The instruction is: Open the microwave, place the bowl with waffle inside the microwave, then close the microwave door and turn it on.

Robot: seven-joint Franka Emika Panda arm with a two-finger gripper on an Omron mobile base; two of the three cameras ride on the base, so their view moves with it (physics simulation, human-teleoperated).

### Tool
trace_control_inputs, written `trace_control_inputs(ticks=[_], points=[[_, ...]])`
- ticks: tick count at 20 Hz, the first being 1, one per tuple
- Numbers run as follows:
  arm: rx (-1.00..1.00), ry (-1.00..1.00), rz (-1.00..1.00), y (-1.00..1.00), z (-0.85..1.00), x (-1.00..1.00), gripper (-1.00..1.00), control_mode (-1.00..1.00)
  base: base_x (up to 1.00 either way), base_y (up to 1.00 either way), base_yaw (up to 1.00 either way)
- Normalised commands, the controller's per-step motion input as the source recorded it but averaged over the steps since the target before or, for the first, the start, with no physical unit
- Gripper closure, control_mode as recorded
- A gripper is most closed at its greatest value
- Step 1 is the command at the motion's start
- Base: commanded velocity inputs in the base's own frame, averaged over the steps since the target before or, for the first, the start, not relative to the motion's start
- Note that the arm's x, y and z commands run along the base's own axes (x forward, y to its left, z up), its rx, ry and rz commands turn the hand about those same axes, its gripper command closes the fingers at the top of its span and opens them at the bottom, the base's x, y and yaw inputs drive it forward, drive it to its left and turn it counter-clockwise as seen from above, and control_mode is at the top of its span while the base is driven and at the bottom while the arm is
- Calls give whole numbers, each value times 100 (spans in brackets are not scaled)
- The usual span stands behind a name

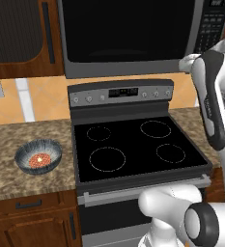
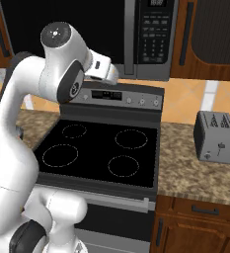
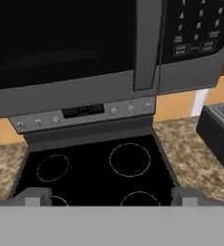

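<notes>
From the left base camera, the large dark grey and black microwave [image 1: 133, 36] hangs over the black glass-top stove [image 1: 135, 147] with its black glass door [image 1: 126, 29] closed. Left of the stove, on the speckled brown granite counter [image 1: 17, 140], sits the small round grey-blue ribbed bowl [image 1: 38, 156], and the small orange-red waffle disc [image 1: 39, 159] with a pale centre lies inside it. The white arm rises at the stove's right edge.

From the right base camera, the microwave's dark button panel [image 2: 155, 34] is above the stove's right rear corner. A small grey toaster [image 2: 216, 137] stands upright on the counter right of the stove.

In the hand camera, the gripper [image 3: 111, 197] has its two dark finger tips [image 3: 34, 196] set wide apart, holding nothing, above the stove's front. The door's long vertical handle bar [image 3: 147, 45] is directly above the stove's control strip.
</notes>
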Motion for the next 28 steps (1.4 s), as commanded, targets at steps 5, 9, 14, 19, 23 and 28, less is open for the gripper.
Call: trace_control_inputs(ticks=[5,9,14,19,23,28], points=[[9,-2,-22,-98,55,1,-100,-100,0,0,0],[13,-10,0,-29,3,68,-100,-100,0,0,0],[0,-2,11,-2,0,87,-100,-100,0,0,0],[-1,-21,14,-3,0,52,-100,-100,0,0,0],[0,-19,17,-11,0,61,-100,-100,0,0,0],[0,-2,6,-11,0,48,-100,-100,0,0,0]])
